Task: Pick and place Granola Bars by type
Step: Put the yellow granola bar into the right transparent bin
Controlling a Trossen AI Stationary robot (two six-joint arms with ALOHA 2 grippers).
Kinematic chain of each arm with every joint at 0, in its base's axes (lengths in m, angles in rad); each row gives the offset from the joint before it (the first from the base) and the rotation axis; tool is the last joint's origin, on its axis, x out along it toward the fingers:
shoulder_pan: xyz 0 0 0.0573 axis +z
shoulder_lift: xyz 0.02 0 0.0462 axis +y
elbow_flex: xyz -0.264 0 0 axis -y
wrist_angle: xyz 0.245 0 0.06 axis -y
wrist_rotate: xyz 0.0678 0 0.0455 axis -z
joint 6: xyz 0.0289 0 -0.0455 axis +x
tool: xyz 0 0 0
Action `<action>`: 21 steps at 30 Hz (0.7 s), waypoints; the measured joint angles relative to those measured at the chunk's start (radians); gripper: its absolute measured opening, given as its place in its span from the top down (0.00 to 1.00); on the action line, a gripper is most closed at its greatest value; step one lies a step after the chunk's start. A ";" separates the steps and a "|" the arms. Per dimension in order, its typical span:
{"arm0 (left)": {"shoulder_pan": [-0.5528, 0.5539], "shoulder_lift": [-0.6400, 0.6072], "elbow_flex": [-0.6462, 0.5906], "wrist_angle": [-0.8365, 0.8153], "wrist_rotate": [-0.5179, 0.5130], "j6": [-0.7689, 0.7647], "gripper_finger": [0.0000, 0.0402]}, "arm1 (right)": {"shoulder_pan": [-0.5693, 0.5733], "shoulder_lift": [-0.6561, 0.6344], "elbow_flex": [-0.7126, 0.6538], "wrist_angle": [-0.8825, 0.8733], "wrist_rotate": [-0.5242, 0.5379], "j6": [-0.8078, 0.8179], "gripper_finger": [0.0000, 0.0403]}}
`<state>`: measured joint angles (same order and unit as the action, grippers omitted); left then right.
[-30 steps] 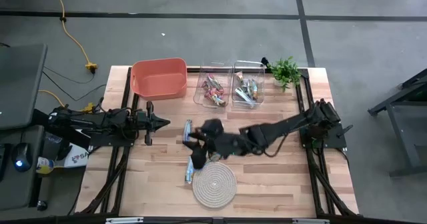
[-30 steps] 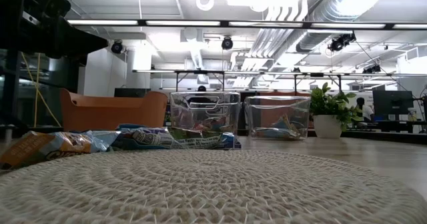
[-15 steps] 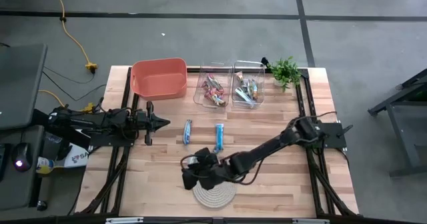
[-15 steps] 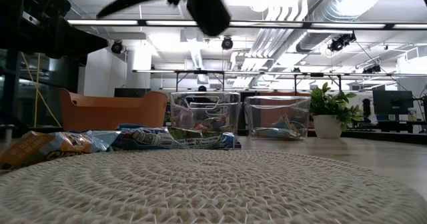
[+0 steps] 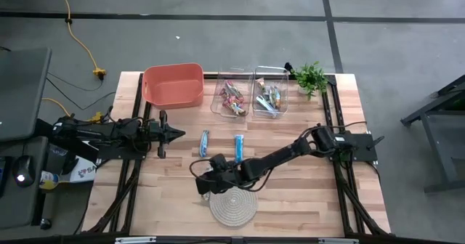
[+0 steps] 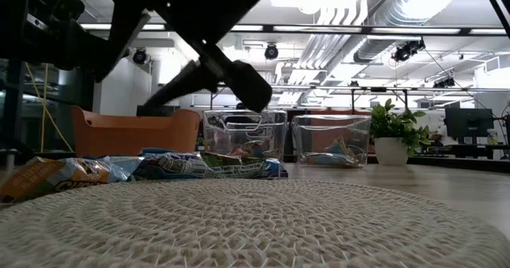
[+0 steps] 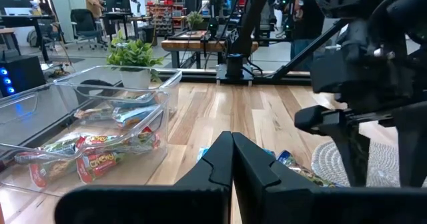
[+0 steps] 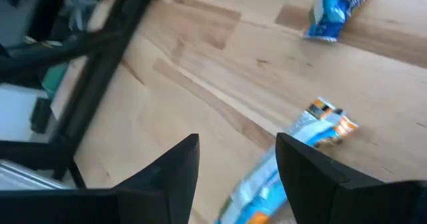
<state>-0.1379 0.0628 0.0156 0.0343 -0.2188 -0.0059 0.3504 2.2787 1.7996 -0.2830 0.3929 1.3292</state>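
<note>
Right gripper (image 5: 204, 185) hangs low over the wooden surface (image 5: 305, 193) beside the coiled rope mat (image 5: 232, 206), fingers (image 8: 167, 174) spread and empty, a crinkly blue-orange bar (image 8: 293, 154) lying between them, two shiny blue bars (image 5: 205, 142) beyond, left gripper (image 5: 176, 133) closed, parked aside.

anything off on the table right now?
Mostly tidy. Two clear bins hold sorted bars; the orange bin looks empty. Three bars lie loose: two blue ones mid-table, and one under the open right gripper beside the rope mat. Left gripper parked shut.
</note>
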 joint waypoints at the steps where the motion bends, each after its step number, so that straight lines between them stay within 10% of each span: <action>1: 0.000 0.000 0.000 0.000 0.000 0.000 1.00 | -0.001 0.000 0.000 -0.007 -0.015 -0.001 0.53; 21: 0.000 0.000 0.000 0.000 0.000 0.000 1.00 | -0.060 0.026 -0.005 -0.128 -0.103 0.033 0.39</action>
<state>-0.1379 0.0628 0.0154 0.0345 -0.2188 -0.0063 0.2903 2.3049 1.7950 -0.4107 0.2896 1.3622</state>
